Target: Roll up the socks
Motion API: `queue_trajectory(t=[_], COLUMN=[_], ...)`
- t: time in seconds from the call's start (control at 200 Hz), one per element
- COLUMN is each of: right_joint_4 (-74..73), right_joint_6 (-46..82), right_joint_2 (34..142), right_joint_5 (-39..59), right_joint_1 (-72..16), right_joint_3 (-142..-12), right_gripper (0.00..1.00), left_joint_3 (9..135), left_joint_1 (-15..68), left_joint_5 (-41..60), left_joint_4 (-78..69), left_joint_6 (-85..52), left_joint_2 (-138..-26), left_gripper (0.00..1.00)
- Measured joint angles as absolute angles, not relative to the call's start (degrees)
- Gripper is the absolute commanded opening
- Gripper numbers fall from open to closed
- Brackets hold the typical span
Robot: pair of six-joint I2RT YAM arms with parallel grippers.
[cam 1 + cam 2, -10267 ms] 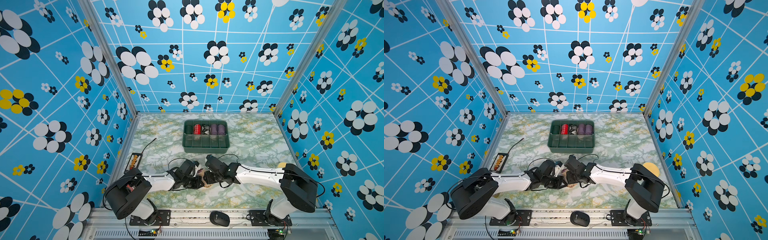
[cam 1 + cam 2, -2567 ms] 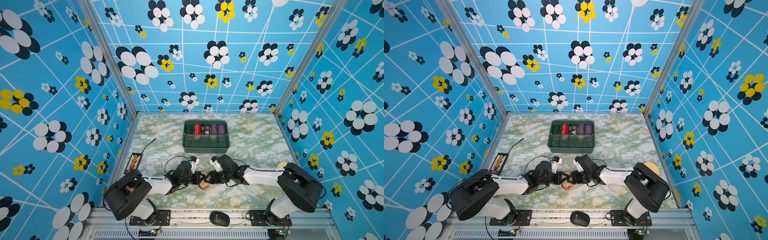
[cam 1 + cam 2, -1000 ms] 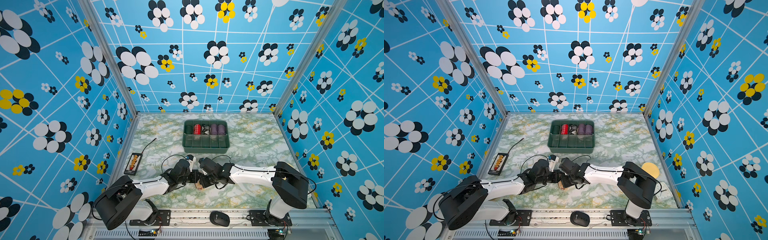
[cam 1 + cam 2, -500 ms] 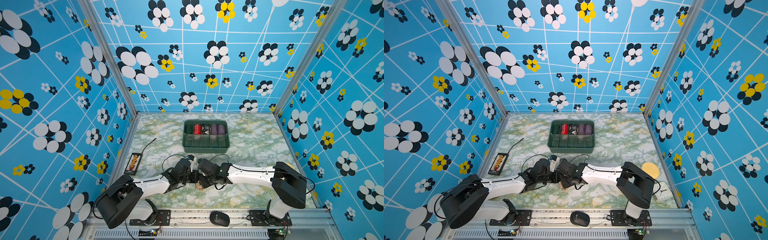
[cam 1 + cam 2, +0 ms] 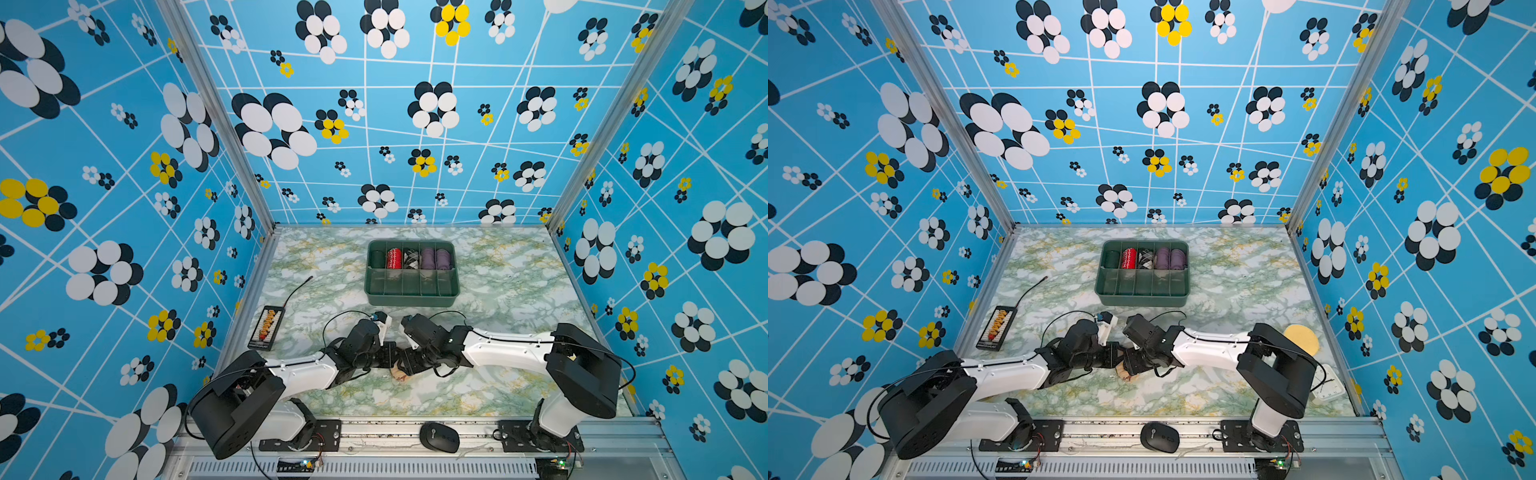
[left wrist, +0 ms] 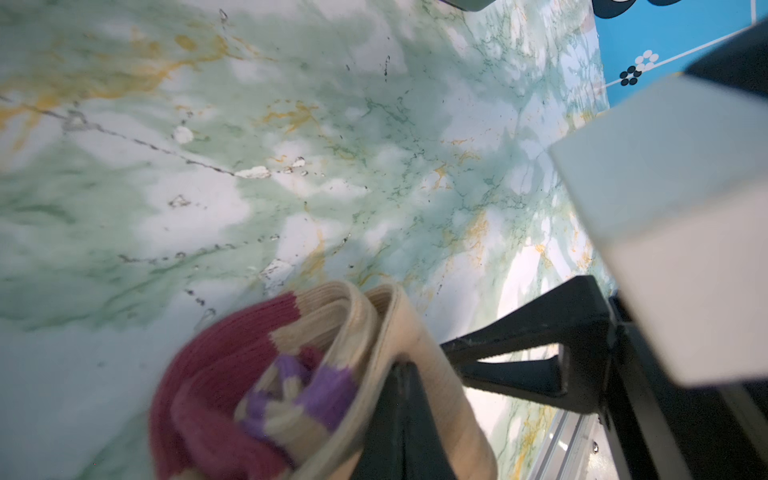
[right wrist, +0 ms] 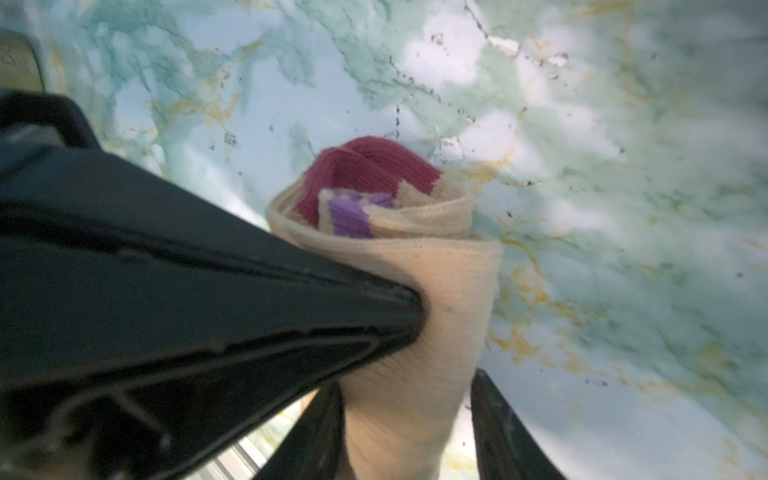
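Behind the one socks bundle, one green tray holds five rolls.

Tan ribbed socks, green-white marbled table
Socks banded maroon and purple; table veined yellow; dark green tray; blue walls with flowers

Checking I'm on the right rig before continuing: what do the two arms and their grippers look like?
Both arms match: the left arm and right arm have white link shells, boxy black joint housings and thin black cables looping at the wrists. The left gripper and right gripper have black tapered fingers.
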State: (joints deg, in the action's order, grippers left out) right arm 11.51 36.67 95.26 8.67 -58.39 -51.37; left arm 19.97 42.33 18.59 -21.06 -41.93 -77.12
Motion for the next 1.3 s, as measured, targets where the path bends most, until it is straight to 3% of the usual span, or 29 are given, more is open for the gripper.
queue_trajectory(t=[0.925, 1.299], right_joint_4=[10.0, 9.6], right_joint_6=[35.0, 30.4], right_joint_2=[91.3, 97.3], right_joint_5=[13.4, 20.4], right_joint_1=[-54.5, -54.1], right_joint_3=[-48.4, -52.0], right_gripper=[0.55, 0.56], left_joint_3=[16.5, 16.6], left_joint_1=[42.2, 42.2], left_joint_5=[17.1, 17.1], left_joint_4=[-24.5, -26.4], left_joint_6=[-40.6, -40.4], left_joint_2=[-75.2, -76.7], left_gripper=[0.00, 0.00])
